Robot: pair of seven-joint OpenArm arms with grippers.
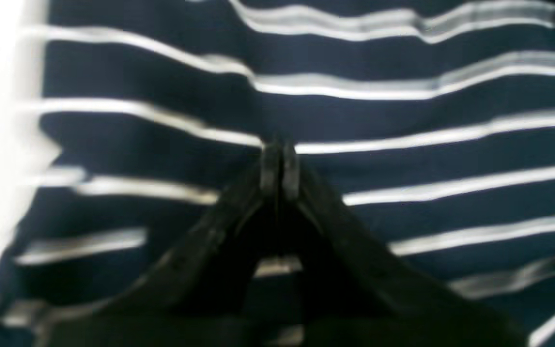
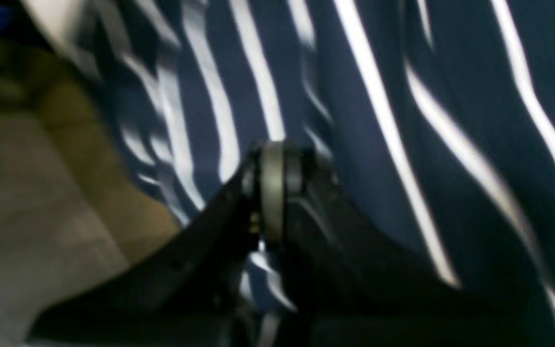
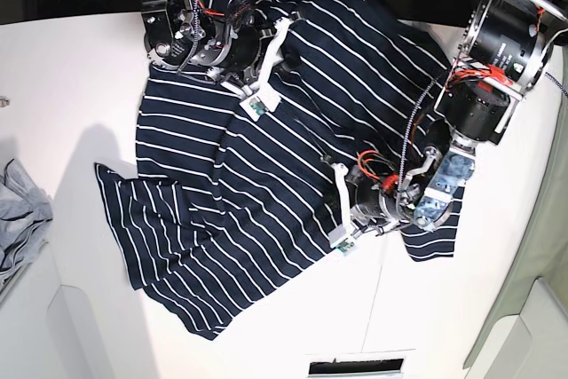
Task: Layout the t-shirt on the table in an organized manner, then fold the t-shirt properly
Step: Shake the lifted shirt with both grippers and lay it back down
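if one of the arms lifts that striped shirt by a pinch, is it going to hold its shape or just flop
Probably flop: the shirt lies rumpled, with folds and a flipped hem, so the fabric looks soft. It likely hangs in drapes from the pinch, as the wavy stripes by the right pincer suggest. It spreads wide across the table, so loose parts may drag.

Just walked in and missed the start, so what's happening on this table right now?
A two-armed robot is working a striped t-shirt on the white table. The shirt lies spread but rumpled, not yet folded. Both hands are shut on the fabric: the left hand low near one edge, the right hand raised at the far side. A grey cloth sits aside.
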